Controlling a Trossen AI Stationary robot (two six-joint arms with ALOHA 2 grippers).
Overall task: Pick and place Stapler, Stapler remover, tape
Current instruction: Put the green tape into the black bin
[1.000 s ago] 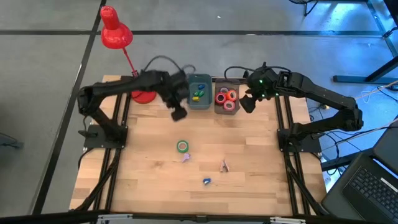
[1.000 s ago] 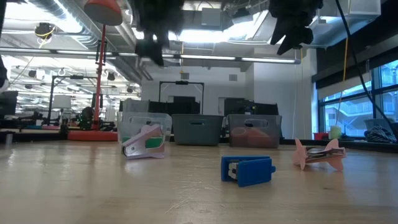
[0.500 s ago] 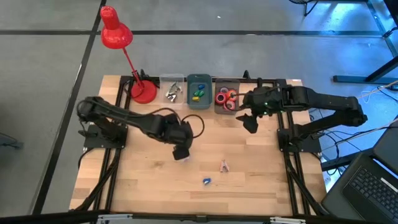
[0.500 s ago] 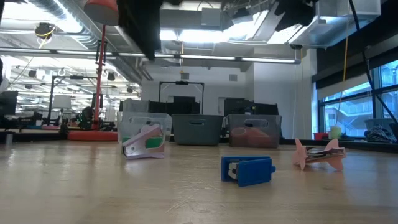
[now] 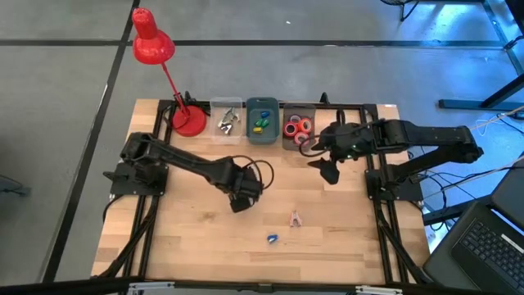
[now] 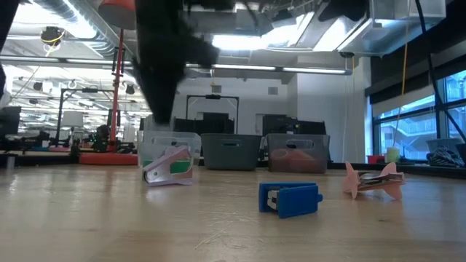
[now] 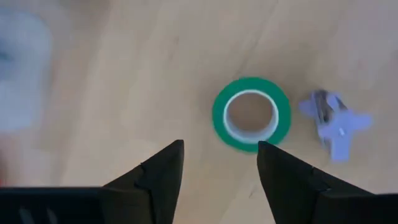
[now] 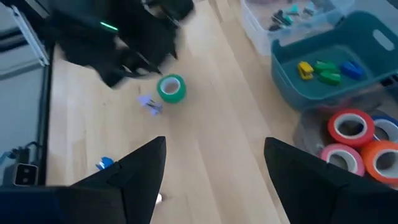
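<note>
Left end effector (image 7: 219, 163): held spread and empty above the surface (image 5: 188, 238).
Green tape (image 7: 251, 114): lies flat just ahead of the fingertips, beside a small lilac staple remover (image 7: 334, 122).
Handling: the ring is judged light, stiff and smooth; a pinch across the rim, or one finger set inside the core, is advised.
Right end effector (image 8: 212, 163): seen parted and empty, with the red tape rolls (image 8: 349, 129) in their bin just ahead.
</note>
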